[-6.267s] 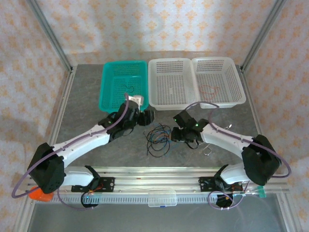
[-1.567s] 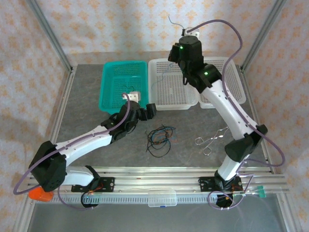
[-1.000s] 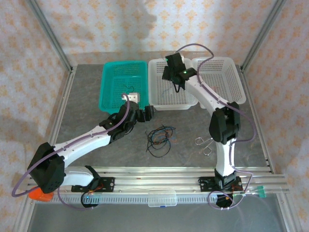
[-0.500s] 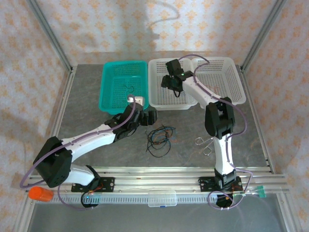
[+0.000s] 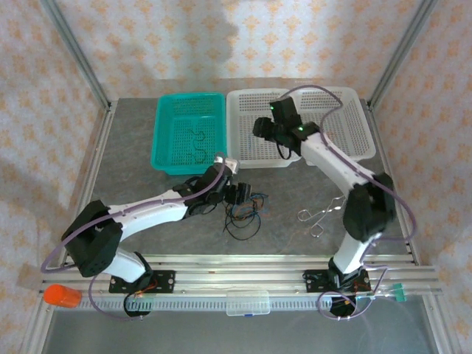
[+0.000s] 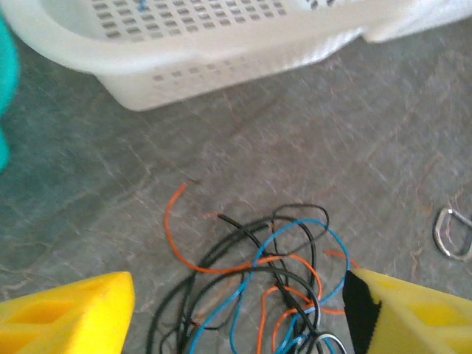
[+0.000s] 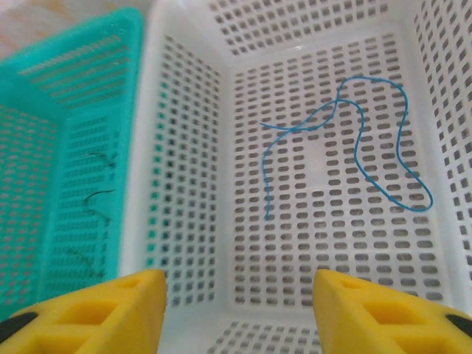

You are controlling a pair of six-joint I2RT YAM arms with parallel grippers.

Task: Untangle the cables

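Already a blue cable (image 7: 295,129) lies in the white basket (image 7: 192,147), but left gripper (image 6: 236,310) and right gripper (image 7: 240,310) gape empty, tangle (image 6: 258,287) unsorted.

Cable tangle (image 6: 259,295) cut off at btm edge (left wrist view); metal loop (image 6: 451,233) clipped at rt.

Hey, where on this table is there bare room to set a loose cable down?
Bare grey tabletop lies between the teal plastic basket and the left arm, with a smaller strip between the tangled black, blue and orange cables and the silver scissors-like tool. It is crowded at the tangle, where the open left gripper hovers.
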